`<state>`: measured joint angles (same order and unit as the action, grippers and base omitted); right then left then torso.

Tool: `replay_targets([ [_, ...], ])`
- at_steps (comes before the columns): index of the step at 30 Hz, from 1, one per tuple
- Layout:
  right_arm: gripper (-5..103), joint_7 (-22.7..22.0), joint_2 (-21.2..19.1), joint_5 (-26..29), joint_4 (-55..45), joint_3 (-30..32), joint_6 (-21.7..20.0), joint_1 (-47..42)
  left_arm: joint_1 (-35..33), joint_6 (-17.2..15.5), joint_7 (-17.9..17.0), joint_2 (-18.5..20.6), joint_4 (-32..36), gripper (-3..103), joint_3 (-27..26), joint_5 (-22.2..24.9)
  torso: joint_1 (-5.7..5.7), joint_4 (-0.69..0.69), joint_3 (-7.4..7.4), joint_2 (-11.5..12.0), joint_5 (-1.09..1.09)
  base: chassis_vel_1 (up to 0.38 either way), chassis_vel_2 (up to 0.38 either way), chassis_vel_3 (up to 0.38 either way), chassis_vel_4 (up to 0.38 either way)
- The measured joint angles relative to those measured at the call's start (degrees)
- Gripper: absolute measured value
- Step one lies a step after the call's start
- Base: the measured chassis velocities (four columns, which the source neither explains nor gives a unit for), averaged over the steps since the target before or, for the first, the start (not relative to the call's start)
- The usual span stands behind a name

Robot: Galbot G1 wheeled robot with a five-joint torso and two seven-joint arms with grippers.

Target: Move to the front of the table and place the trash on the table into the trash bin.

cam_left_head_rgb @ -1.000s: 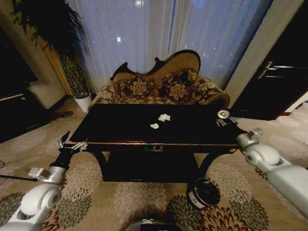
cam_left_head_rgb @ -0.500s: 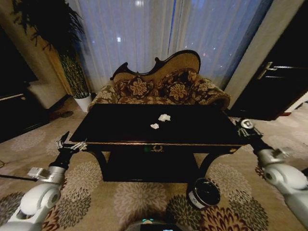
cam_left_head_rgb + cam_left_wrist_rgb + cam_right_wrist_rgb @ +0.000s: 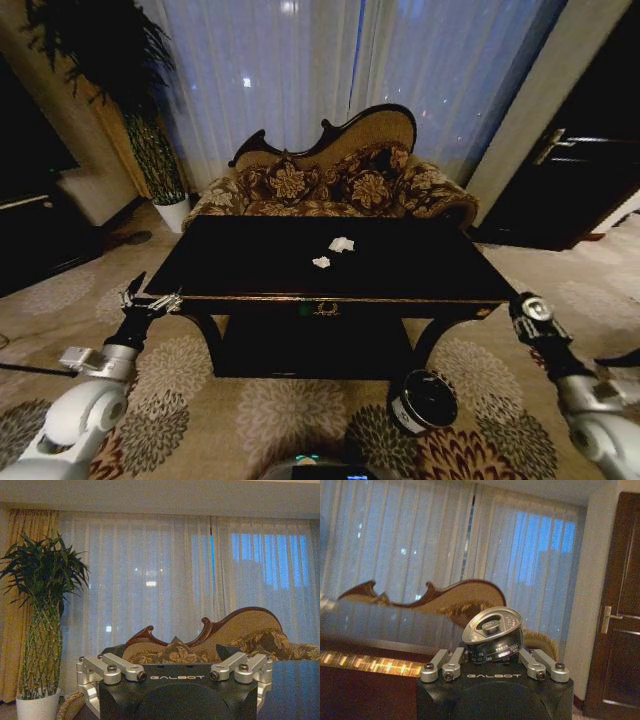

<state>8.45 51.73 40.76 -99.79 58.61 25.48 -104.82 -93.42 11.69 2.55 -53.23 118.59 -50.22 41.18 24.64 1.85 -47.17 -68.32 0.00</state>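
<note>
Two small white paper lumps (image 3: 332,252) on glossy black worktop (image 3: 250,262); right claw (image 3: 531,311) pinching silver pull-tab can (image 3: 493,630); left claw (image 3: 150,298) spread.

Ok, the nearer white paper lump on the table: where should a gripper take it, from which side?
Probably across its middle, from straight above: the nearer paper lump lies low on the table, clear of the other lump. The open left gripper is free; the right gripper holds a can.

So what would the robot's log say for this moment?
right gripper: shut on can, off table's right corner | left gripper: open, idle | paper lumps: on table | bin: floor
</note>
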Motion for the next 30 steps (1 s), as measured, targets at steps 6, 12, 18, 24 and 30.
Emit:
replay_targets([
  [6,30,0.26,2.16,-3.82,4.36,-5.54,1.12,1.61,-0.06,-0.01,0.00,-0.19,0.00,100,0.10,-0.11,0.00,0.00,0.00,0.00,-0.01,0.000,0.000,0.000,0.000],
  [12,30,-0.65,3.73,-8.31,12.63,-12.85,1.65,7.56,-0.48,-0.04,0.00,-0.23,0.26,100,0.15,-0.53,0.00,-0.01,0.00,0.01,0.02,0.000,0.000,0.000,0.000],
  [18,30,-1.28,4.70,-10.87,22.48,-18.81,3.64,14.39,-0.81,-0.14,-0.05,-0.02,0.48,100,0.07,-0.62,0.01,-0.01,-0.01,0.01,0.00,0.000,0.000,0.000,0.000],
  [24,30,-1.37,5.33,-13.34,32.95,-23.40,5.11,20.53,-1.05,-0.35,-0.19,0.86,0.67,100,-0.34,-0.49,0.00,-0.01,-0.01,0.00,0.00,0.000,0.000,0.000,0.000],
  [30,30,-1.82,5.98,-14.39,38.26,-25.83,5.35,23.51,-0.97,-0.55,-0.37,1.14,0.83,100,-0.40,-0.37,0.01,-0.01,-0.01,0.01,0.00,0.000,0.000,0.000,0.000],
])
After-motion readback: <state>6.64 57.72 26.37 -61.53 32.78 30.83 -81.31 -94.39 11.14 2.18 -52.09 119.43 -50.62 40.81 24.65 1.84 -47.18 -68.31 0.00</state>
